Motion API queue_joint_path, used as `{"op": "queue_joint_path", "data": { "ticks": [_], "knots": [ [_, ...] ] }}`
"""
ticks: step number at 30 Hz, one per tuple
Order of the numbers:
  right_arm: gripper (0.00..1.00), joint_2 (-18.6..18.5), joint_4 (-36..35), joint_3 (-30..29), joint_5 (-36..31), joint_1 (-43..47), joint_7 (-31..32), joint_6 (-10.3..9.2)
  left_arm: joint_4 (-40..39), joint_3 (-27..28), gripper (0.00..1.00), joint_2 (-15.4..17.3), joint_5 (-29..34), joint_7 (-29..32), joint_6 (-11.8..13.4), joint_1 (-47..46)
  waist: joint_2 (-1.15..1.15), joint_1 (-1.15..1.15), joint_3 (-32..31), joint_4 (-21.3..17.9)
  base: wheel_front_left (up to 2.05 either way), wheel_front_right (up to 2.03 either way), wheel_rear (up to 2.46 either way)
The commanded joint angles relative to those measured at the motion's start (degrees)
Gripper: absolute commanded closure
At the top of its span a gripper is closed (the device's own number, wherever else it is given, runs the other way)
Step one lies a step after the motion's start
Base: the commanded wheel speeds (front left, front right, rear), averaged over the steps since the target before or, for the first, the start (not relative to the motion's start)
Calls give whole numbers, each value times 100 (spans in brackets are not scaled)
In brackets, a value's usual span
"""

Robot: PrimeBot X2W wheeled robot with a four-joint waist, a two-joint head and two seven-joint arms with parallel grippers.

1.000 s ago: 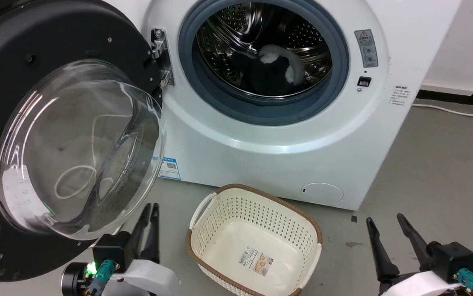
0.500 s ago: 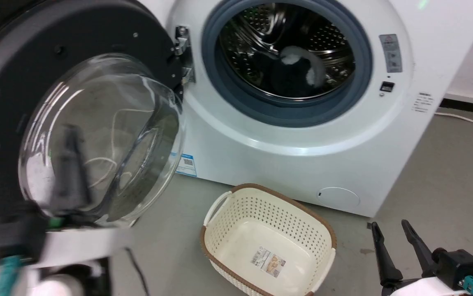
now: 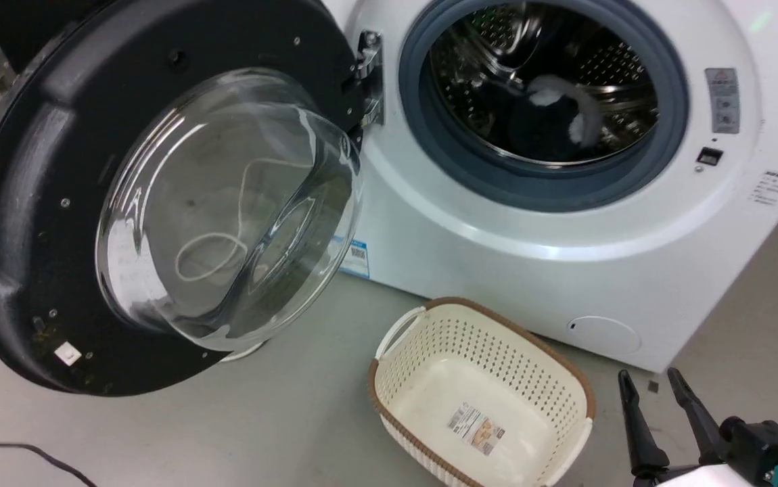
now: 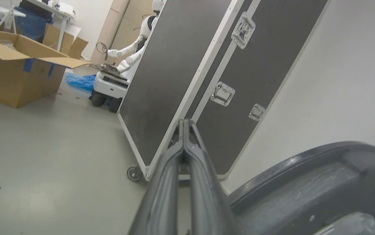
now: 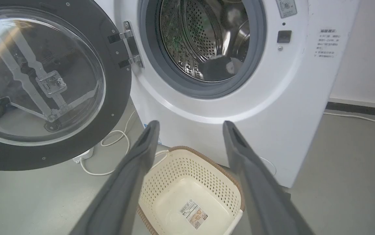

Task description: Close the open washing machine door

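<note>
The washing machine door (image 3: 30, 203) stands wide open at the left, its glass bowl (image 3: 226, 210) bulging toward me. It hangs on a hinge (image 3: 369, 74) on the white washing machine (image 3: 497, 264), whose steel drum (image 3: 544, 88) holds dark and white laundry. In the left wrist view my left gripper (image 4: 185, 122) is shut on nothing, and the door's black rim (image 4: 305, 182) curves just to the right of its fingers (image 4: 161, 195). My right gripper (image 3: 649, 375) is open low at the right, apart from the machine. It also shows open as my right gripper (image 5: 190, 125), facing the door (image 5: 115, 98) and drum.
A cream perforated basket (image 3: 480, 399) with a brown rim sits on the floor before the machine. A white cable (image 5: 109, 153) lies under the door. Beyond the left gripper stand a black flight case (image 4: 174, 65), a cardboard box (image 4: 11, 71) and another white robot (image 4: 122, 65).
The head camera has swung left, shifting the whole picture right. My left arm rose in front of the door's glass and passed out of the head view. The right gripper stays open.
</note>
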Motion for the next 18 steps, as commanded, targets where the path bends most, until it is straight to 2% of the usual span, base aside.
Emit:
{"op": "queue_joint_path", "data": {
  "ticks": [1, 3, 6, 11, 18],
  "knots": [
    [0, 3, 4, -24, 62, 43, -55, 4, 340, 73, 100, 14, -137, -40, -127, -99, 0, 0, 132, 69, 0, 0, 0],
    [0, 3, -22, -62, 11, 1, -79, 4, 918, 124, 100, 203, -352, 43, -256, -251, 0, 0, 277, 102, 0, 0, 0],
    [0, 3, -69, -120, -68, -104, -115, 4, 1546, 123, 100, 660, -534, 330, -384, -470, 0, 0, 544, 89, 0, 0, 0],
    [0, 4, -147, -295, -161, -238, -175, 4, 2133, -80, 100, 1237, -773, 816, -695, -844, 0, 0, 948, 136, 0, 0, 0],
    [0, 4, -177, -391, -199, -306, -259, 5, 2660, -459, 100, 1615, -1104, 1514, -1096, -1247, 0, 0, 1206, 282, 0, 0, 0]
  ]
}}
